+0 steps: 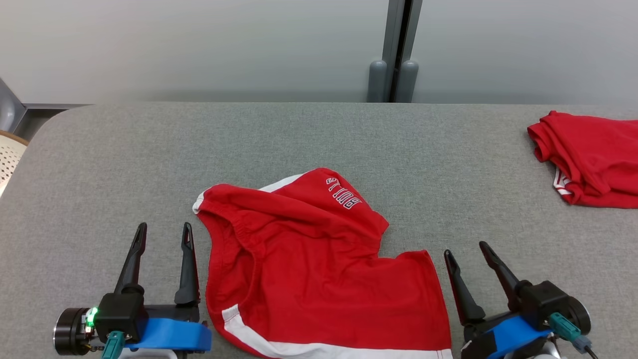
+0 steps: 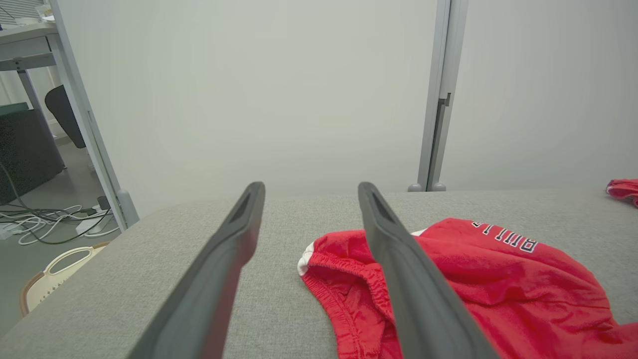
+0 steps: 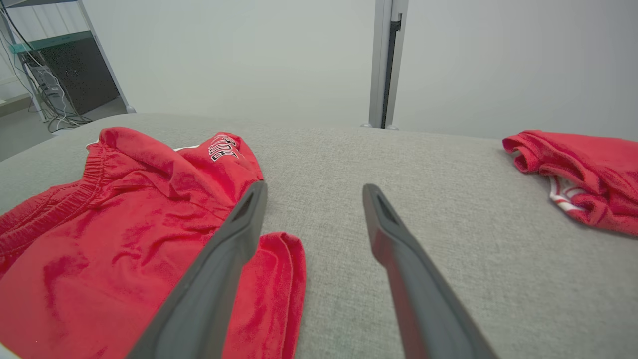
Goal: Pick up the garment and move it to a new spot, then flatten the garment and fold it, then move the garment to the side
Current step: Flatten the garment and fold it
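Note:
The garment [image 1: 319, 269] is a pair of red shorts with white side stripes and white lettering, lying rumpled on the grey table [image 1: 149, 159] near its front edge. One leg is partly folded over the other. My left gripper [image 1: 164, 234] stands open just left of the waistband, holding nothing. My right gripper [image 1: 467, 252] stands open just right of the leg hem, also holding nothing. In the left wrist view the garment [image 2: 498, 279] lies partly between my fingers [image 2: 219, 264] and on to the right. The right wrist view has the garment [image 3: 114, 219] at the left, partly behind a finger [image 3: 224, 264].
A second red garment [image 1: 590, 157] lies bunched at the table's far right, also visible in the right wrist view [image 3: 583, 174]. A pale perforated basket [image 1: 10, 154] stands off the table's left edge. A wall with a grey post [image 1: 396, 50] runs behind the table.

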Tool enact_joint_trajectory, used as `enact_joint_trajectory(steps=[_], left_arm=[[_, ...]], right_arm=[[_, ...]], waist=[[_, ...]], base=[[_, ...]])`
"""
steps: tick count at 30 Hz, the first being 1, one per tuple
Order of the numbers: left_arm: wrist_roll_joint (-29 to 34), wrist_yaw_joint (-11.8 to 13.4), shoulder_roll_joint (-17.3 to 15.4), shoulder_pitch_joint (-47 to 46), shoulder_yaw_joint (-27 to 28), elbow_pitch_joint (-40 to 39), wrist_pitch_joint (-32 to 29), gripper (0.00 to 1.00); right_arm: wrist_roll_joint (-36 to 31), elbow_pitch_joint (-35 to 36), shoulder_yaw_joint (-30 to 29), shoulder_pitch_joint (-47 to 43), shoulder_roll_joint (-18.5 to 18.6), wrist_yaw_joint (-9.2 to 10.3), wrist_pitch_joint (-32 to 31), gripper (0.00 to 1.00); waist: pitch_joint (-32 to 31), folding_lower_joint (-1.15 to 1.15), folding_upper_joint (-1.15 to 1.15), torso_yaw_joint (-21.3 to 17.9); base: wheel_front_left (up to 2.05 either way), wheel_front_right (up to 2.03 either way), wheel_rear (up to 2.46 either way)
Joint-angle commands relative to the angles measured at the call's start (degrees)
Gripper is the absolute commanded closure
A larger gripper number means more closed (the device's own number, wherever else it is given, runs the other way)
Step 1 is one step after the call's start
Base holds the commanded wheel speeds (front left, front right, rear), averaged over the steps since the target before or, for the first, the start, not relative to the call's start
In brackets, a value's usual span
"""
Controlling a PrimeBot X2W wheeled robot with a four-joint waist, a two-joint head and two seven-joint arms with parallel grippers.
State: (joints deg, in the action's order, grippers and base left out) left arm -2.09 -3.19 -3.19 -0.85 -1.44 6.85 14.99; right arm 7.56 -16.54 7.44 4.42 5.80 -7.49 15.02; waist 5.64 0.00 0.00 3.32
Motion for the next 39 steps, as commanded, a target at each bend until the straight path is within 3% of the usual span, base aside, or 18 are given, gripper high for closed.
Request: enact_joint_trajectory(steps=[1, 6, 9, 19, 20, 21, 22, 37, 38, 39], left_arm=[[0.27, -0.25, -0.19, 0.2, 0.12, -0.08, 0.25, 0.0], [0.53, -0.44, -0.12, 0.03, -0.19, 0.05, 0.25, 0.0], [0.38, -0.47, 0.0, -0.29, -0.71, -0.07, 0.25, 0.0], [-0.24, -0.02, 0.15, -1.16, -1.74, -0.18, 0.25, 0.0], [-0.29, -0.01, 0.17, -1.29, -1.82, -0.24, 0.25, 0.0], [-0.33, 0.06, 0.18, -1.39, -1.88, -0.25, 0.25, 0.0], [-0.37, 0.07, 0.18, -1.46, -1.95, -0.21, 0.25, 0.0], [-0.39, -0.11, 0.26, -2.46, -2.35, 0.42, 0.25, 0.0], [-0.39, -0.04, 0.25, -2.45, -2.36, 0.41, 0.25, 0.0], [-0.44, -0.01, 0.27, -2.33, -2.41, 0.47, 0.25, 0.0]], right_arm=[[-0.46, -0.25, 0.44, 0.37, 0.15, -0.02, 0.18, 0.0], [-1.0, -4.25, 2.6, 4.17, 0.74, -0.01, -0.14, 0.0], [-0.64, -13.44, 5.12, 9.38, 2.03, -0.01, -2.62, 0.0], [0.18, -26.44, 8.63, 14.48, 3.0, -0.01, -2.8, 0.0], [0.45, -27.45, 8.88, 14.96, 2.94, -0.01, -2.7, 0.05], [0.58, -28.28, 9.16, 15.33, 2.95, -0.01, -2.4, 0.65], [0.7, -28.72, 9.58, 15.84, 2.89, -0.01, -2.09, 1.0], [4.2, -34.28, 7.32, 25.24, 5.36, -0.01, 0.15, 1.0], [4.28, -34.75, 7.62, 25.61, 5.51, -0.01, 0.18, 0.45], [4.55, -34.98, 8.0, 25.91, 5.59, -0.01, 0.2, 0.0]], waist=[[0.03, 0.0, 0.0, 0.1], [0.14, 0.0, 0.0, 0.86], [0.78, 0.0, 0.0, 2.64], [2.48, 0.0, 0.0, 4.34], [2.64, 0.0, 0.0, 4.42], [2.73, 0.0, 0.0, 4.5], [2.82, 0.0, 0.0, 4.59], [2.64, 0.0, 0.0, 4.95], [2.6, 0.0, 0.0, 4.86], [2.5, 0.0, 0.0, 4.69]], base=[[0.0, 0.0, 0.0], [0.0, 0.0, 0.0], [0.0, 0.0, 0.0], [0.0, 0.0, 0.0], [0.0, 0.0, 0.0], [0.0, 0.0, 0.0], [0.0, 0.0, 0.0], [0.0, 0.0, 0.0], [0.0, 0.0, 0.0], [0.0, 0.0, 0.0]])
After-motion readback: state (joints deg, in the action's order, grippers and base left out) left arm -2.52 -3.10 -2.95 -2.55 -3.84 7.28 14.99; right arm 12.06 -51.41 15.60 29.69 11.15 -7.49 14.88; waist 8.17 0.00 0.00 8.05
